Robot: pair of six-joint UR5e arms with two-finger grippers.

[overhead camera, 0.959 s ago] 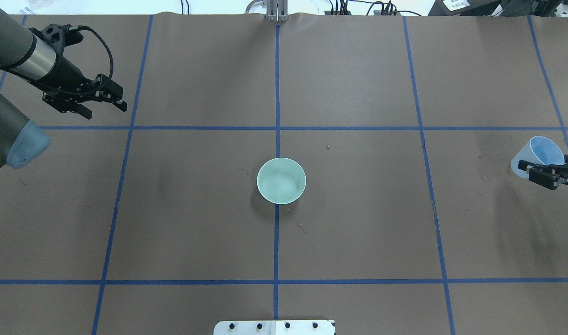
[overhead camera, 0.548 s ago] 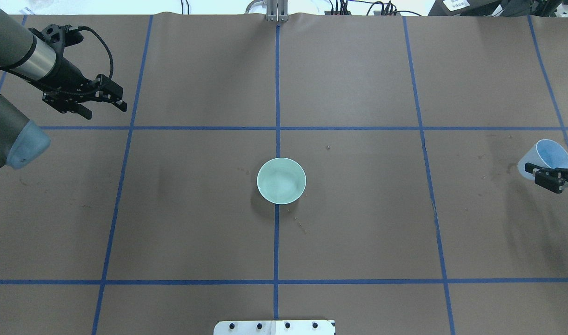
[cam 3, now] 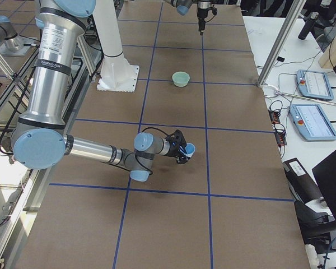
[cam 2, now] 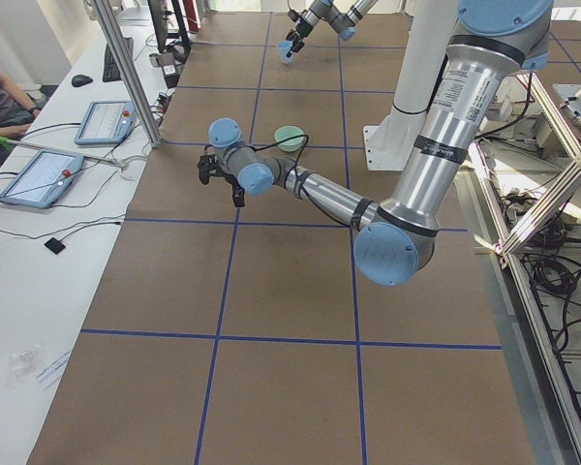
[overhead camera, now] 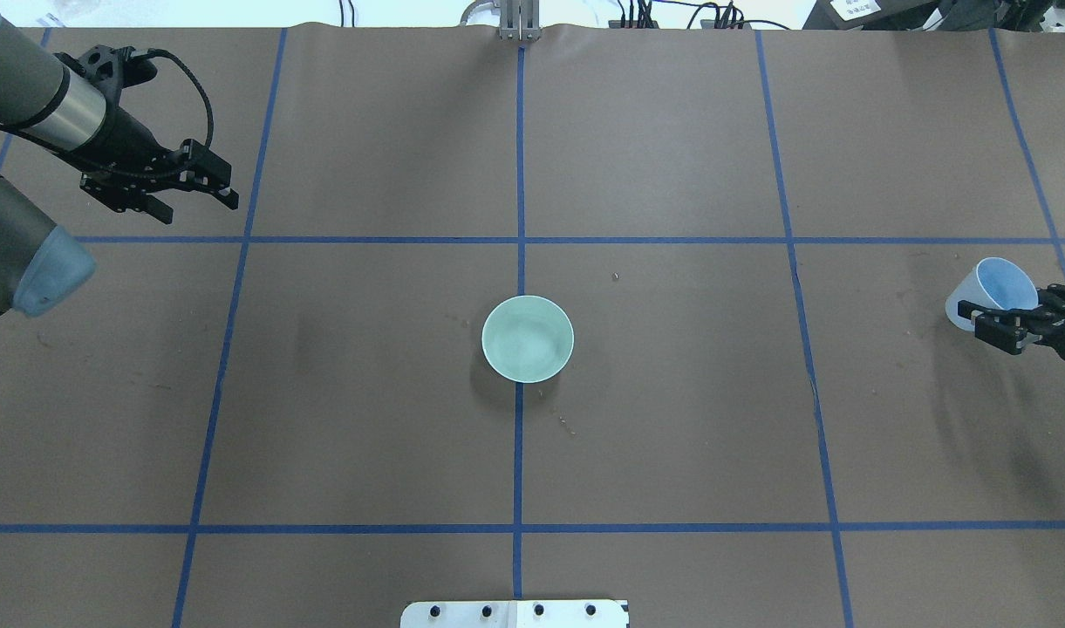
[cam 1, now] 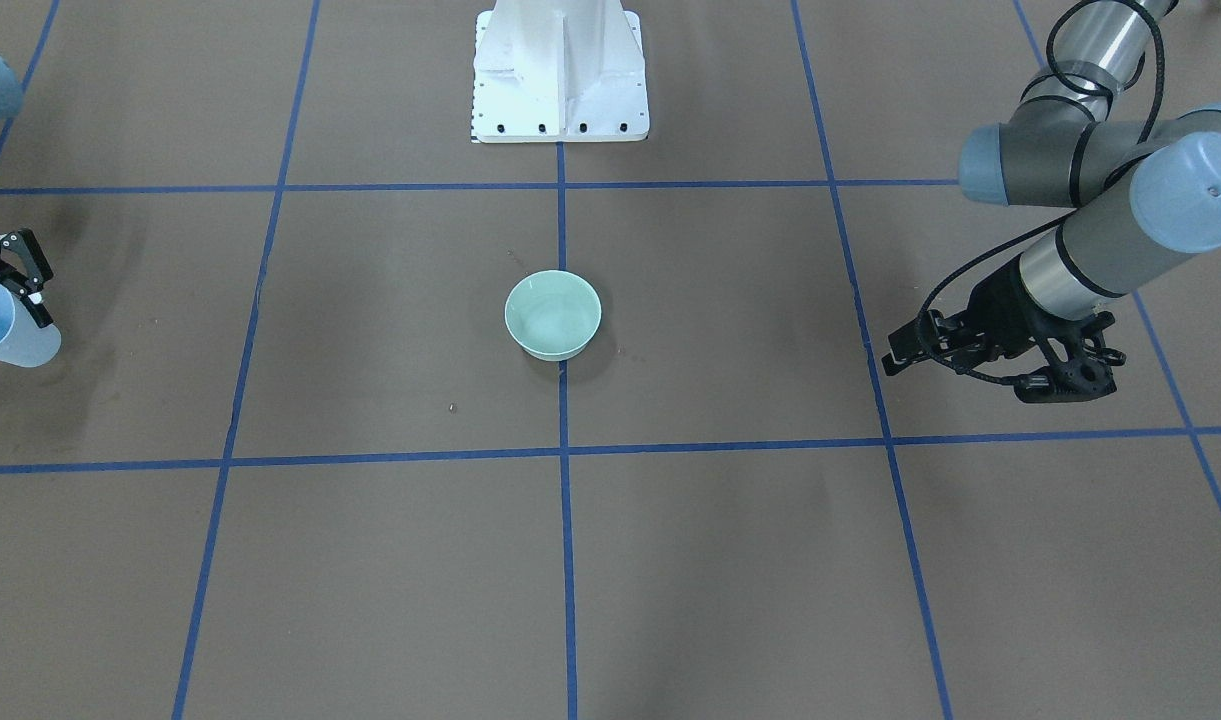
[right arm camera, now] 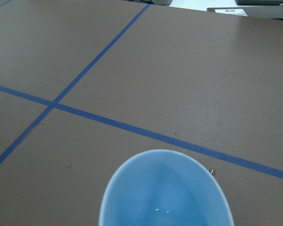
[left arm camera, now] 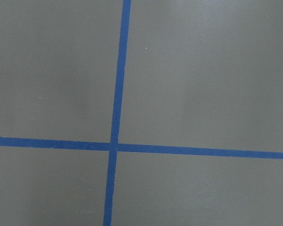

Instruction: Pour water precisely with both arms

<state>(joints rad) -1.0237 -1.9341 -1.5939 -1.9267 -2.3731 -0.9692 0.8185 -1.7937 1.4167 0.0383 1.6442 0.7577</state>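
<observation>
Right tool [overhead camera: 993,323]: found clamped on a pale blue cup [overhead camera: 993,288] at the right edge of the counter [overhead camera: 672,436] in the overhead view. The cup is held tilted, with its base turned toward the middle of the counter and its mouth tipped back toward the wrist. It appears to be clear of the surface (its shadow lies apart from it on the brown covering). The right arm [cam 3: 89,150] is stretched low along the counter.

Water [right arm camera: 161,210]: noted only as a few small white glints low inside the cup, seen from the right wrist camera.

Left tool [overhead camera: 199,208]: found with its jaws spread and nothing gripped. It is held above the far left part of the counter, just beside a line of blue tape [left arm camera: 114,146]. The left wrist camera shows only a tape crossing and bare covering. The left arm [cam 1: 1090,250] is bent at the elbow over that side.

Bowl [overhead camera: 528,338]: pale green and upright, set on the centre tape line in the middle of the counter, well apart from both tools. Its inside looks glossy, but whether it holds liquid cannot be told.

Pedestal [cam 1: 560,80]: white and bolted, standing on the centre line at the robot's edge of the counter.
</observation>
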